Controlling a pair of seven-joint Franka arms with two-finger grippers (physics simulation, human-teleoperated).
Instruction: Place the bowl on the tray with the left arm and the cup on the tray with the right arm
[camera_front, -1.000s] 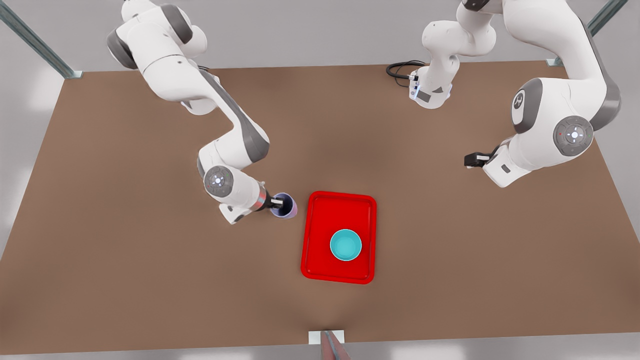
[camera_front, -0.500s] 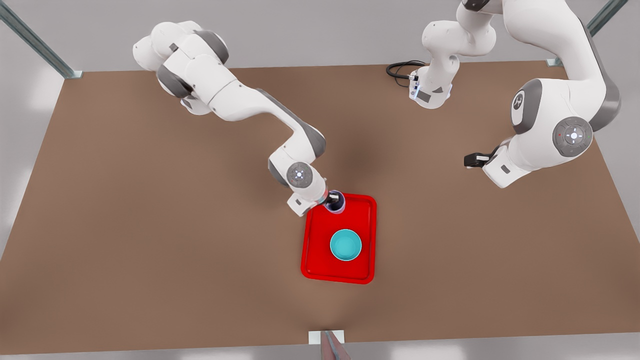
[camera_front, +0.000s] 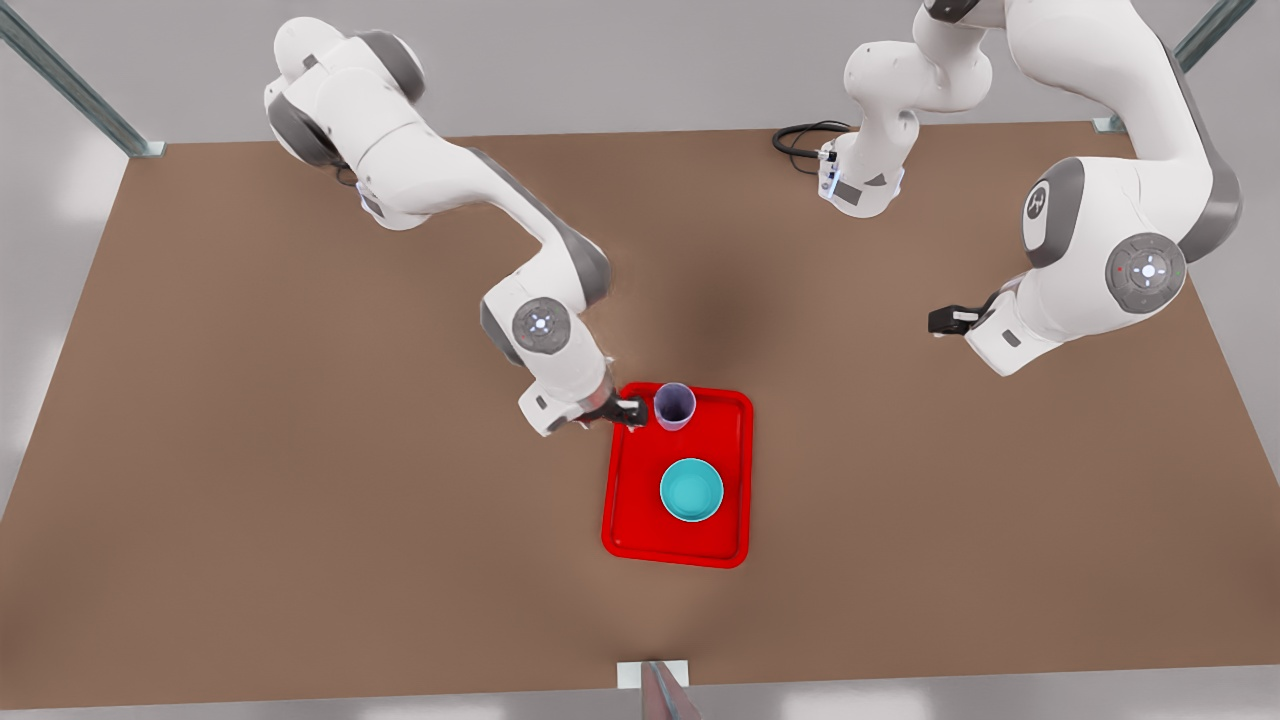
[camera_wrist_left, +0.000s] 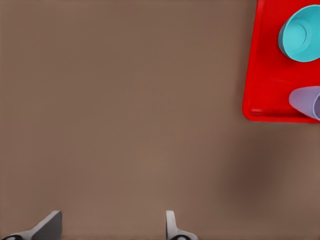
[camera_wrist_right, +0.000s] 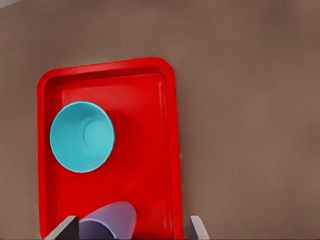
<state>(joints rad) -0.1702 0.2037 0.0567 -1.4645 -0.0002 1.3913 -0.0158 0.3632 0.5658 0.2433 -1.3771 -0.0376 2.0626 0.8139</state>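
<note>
The red tray (camera_front: 637, 520) lies near the table's middle front. The teal bowl (camera_front: 691, 490) sits in the tray's nearer half, and the lavender cup (camera_front: 675, 406) stands upright at its far end. My right gripper (camera_front: 630, 410) hangs open just beside the cup, on the front view's left, apart from it. In the right wrist view its spread fingers flank the cup (camera_wrist_right: 110, 220), with the bowl (camera_wrist_right: 82, 136) and tray (camera_wrist_right: 145, 150) beyond. My left gripper (camera_front: 940, 321) waits open over bare table on the front view's right. Its wrist view shows the tray (camera_wrist_left: 262, 75), bowl (camera_wrist_left: 300, 32) and cup (camera_wrist_left: 306, 102) far off.
A black cable (camera_front: 800, 140) loops beside the arm base at the table's back edge. A small metal bracket (camera_front: 652, 675) sits at the middle of the front edge. Brown table stretches wide on both sides of the tray.
My right gripper carried the cup from the table onto the tray's far end, let it go and drew back toward the front view's left. The left arm has not moved.
</note>
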